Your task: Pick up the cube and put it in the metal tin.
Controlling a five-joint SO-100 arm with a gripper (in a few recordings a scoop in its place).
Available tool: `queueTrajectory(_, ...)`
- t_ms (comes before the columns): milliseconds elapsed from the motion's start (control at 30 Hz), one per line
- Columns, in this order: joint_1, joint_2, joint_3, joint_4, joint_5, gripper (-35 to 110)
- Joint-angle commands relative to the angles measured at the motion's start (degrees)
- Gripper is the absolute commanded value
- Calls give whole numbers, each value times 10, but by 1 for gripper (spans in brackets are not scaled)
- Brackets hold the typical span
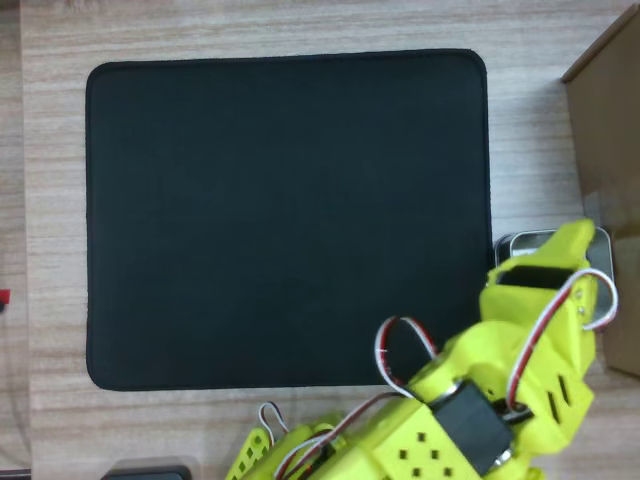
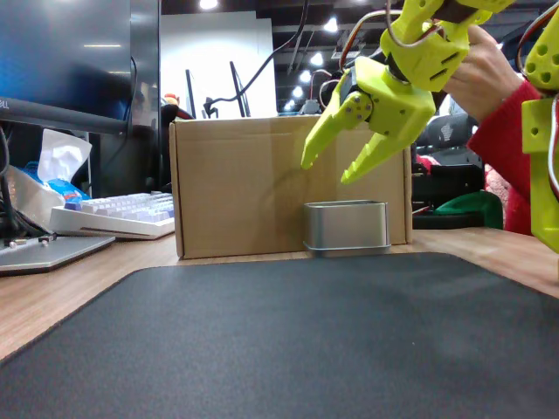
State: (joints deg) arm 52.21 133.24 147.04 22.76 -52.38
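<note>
- Two lime fingers of your hand (image 2: 330, 173) stand spread apart in the fixed view, tips pointing down toward 7 o'clock, with nothing between them.
- Your hand hangs in the air above the metal tin (image 2: 347, 228), well clear of its rim; the tin sits at about 6 o'clock from the fingertips.
- Seen from the overhead view, the arm (image 1: 500, 390) reaches in from 5 o'clock, and its front part covers most of the metal tin (image 1: 520, 241), so you see only a strip of silver rim at its upper left and a bit at its right.
- That tin rests on the wooden worktop (image 1: 290, 30) just off the right edge of the black mat (image 1: 280, 220), at roughly 3 o'clock from the mat's middle.
- Right behind the tin in the fixed view stands a brown cardboard box (image 2: 236, 188); in the overhead view its edge (image 1: 610, 130) shows at 2 o'clock.
- You cannot tell where the cube is: the tin's inside is hidden by its wall in the fixed view and by the arm from above.
- At 9 o'clock in the fixed view lie a keyboard (image 2: 118, 215) and a tissue pack (image 2: 57, 166) under a monitor (image 2: 65, 57).
- A person's hand (image 2: 480, 74) in a red sleeve (image 2: 511, 153) shows at 2 o'clock in the fixed view.
</note>
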Motion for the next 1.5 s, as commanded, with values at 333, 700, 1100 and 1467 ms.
queueTrajectory(333,-122,153,-88,180,163,16)
queueTrajectory(700,-312,239,-85,253,290,9)
queueTrajectory(1100,-430,441,142,142,398,0)
queueTrajectory(1467,-439,583,301,98,485,0)
